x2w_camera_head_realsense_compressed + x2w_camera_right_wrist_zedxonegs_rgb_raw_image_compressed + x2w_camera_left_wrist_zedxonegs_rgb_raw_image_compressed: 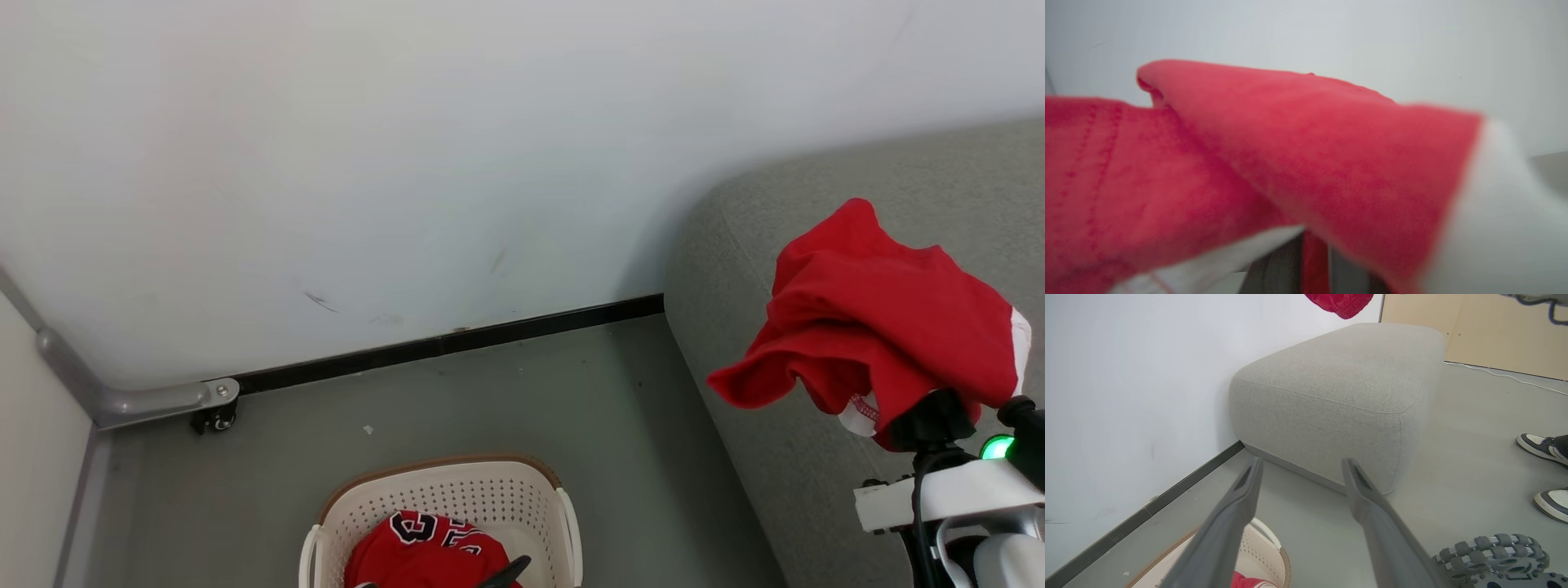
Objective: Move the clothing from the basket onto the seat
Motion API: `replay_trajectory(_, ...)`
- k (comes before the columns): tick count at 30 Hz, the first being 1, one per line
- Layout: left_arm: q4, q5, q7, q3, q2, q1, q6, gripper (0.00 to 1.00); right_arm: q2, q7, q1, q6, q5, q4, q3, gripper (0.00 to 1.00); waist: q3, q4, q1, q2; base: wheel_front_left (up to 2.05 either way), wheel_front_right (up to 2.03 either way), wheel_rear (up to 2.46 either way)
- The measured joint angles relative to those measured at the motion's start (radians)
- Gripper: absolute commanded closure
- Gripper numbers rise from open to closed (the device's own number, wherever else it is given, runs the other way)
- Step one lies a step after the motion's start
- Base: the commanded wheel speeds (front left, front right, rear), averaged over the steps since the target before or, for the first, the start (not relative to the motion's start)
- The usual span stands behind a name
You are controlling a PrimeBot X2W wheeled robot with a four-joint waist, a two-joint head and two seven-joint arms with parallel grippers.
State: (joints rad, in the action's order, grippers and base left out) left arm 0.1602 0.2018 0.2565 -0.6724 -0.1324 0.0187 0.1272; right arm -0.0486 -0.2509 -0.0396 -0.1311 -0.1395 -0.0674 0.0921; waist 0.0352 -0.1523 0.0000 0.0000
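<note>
Red shorts [1290,163] with a white stripe drape across the right wrist lens, blurred by closeness. The right gripper [1314,265] is clamped on a fold of this cloth, a red strip showing between its two dark fingers. In the head view the shorts hang bunched over the gripper, raised above the near corner of the grey sofa [816,490] and not touching it.

The red jersey [424,551], with black-and-white numerals, lies crumpled in the cream laundry basket [457,498], which stands on the grey floor [490,392] just beside the sofa end.

Handling assessment: both garments appear light, limp and unbreakable. Knit fabric sags and may slip from a thin pinch. Recommended grasp: a gathered, multi-layer fold or a stitched hem, taken at the highest crease of the heap.

The left gripper [1301,460] hangs above the basket rim with fingers wide apart and nothing between them. A person's shoes [1541,443] stand on the floor, well apart from the sofa.
</note>
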Motion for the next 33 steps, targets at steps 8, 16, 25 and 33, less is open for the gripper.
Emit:
replay_trajectory(8,0.002,0.008,0.000,0.009,0.002,0.020,0.000,0.00,0.005,0.000,0.017,0.000,0.002,-0.017,0.035,1.00,-0.009,-0.057,0.0000,0.0000,0.00,0.00,0.00)
replay_trajectory(16,0.005,0.008,0.000,0.006,0.004,0.037,0.000,0.00,0.006,0.000,0.022,0.000,0.006,-0.025,0.052,1.00,-0.021,-0.121,0.0000,0.0000,0.00,0.00,0.00)
replay_trajectory(25,0.007,0.008,0.000,0.012,0.002,0.042,0.000,0.00,0.008,0.000,0.037,0.000,0.006,-0.030,0.048,1.00,-0.037,-0.200,0.0000,0.0000,0.00,0.00,0.00)
replay_trajectory(33,0.007,0.008,0.000,0.028,0.002,0.054,0.000,0.00,0.009,0.000,0.036,0.000,0.004,-0.030,0.029,1.00,-0.050,-0.261,0.0000,0.0000,0.00,0.00,0.00)
